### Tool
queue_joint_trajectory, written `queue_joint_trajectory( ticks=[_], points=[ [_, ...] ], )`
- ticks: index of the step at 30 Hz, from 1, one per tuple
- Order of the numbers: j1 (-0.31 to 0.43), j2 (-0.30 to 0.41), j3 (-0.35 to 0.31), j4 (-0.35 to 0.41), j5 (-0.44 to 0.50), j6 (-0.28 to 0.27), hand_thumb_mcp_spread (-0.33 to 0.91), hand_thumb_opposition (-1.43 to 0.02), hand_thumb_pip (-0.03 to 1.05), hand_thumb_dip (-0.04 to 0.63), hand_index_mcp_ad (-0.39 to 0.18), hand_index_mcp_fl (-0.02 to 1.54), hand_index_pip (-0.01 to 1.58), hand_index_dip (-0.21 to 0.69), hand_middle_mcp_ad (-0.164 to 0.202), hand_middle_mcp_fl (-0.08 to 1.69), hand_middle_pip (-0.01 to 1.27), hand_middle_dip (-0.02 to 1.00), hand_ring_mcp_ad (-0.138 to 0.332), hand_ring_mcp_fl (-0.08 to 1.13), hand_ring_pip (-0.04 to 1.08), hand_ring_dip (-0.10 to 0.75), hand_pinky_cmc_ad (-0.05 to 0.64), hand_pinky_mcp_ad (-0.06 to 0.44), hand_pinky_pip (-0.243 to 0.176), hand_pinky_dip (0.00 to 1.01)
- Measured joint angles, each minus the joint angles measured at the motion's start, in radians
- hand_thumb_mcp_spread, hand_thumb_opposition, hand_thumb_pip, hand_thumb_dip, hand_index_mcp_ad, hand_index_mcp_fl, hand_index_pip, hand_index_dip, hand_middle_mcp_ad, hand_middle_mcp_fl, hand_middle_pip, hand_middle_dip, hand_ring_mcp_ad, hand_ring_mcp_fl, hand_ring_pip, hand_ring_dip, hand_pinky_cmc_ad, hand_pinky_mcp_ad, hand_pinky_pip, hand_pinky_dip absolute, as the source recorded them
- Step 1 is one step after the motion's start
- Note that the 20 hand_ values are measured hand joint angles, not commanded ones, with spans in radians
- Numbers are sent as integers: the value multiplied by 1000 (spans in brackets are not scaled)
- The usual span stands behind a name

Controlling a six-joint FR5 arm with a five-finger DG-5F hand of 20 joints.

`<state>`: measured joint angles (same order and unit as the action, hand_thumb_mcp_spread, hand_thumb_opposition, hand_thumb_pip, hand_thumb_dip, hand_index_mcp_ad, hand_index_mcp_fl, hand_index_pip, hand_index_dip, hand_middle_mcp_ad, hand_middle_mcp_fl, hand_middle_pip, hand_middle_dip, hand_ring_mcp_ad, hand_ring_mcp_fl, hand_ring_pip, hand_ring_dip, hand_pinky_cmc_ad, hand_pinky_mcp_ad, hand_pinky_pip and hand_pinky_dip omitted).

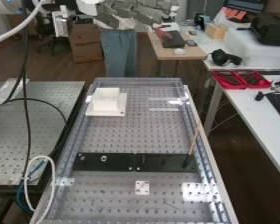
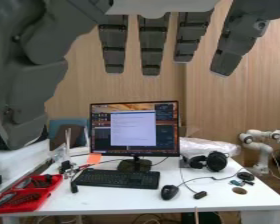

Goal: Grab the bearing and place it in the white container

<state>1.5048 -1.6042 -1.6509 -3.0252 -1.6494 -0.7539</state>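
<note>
Bearing whereabouts are something I cannot tell from these views. The fingers (image 2: 152,47) are straight and wide apart in the wrist view, with the thumb (image 2: 31,90) well away to one side.

In the high view, the container (image 1: 106,102) sits upright on the desk (image 1: 111,202), toward its far end and nearer the left edge, on a flat white base. Well apart from it, closer to the camera, the black bar (image 1: 165,162) lies across the desk. The smaller nut (image 1: 82,158) and the larger nut (image 1: 104,159) stand near its left end, side by side with a space between them. A thin stick (image 1: 192,141) rises at a tilt by the bar's right end.

The wrist view has a monitor (image 2: 134,130) on a white desk (image 2: 190,201), a keyboard (image 2: 117,179) just in front, and a mouse (image 2: 169,192) near that.
</note>
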Motion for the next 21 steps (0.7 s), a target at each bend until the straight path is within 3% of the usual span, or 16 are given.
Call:
queue_joint_trajectory(
  ticks=[21],
  points=[
    [-79,-25,31,-9,-94,42,253,-679,466,113,-127,187,101,58,56,136,129,202,126,-3,99,82,361,295,-61,269]
  ],
)
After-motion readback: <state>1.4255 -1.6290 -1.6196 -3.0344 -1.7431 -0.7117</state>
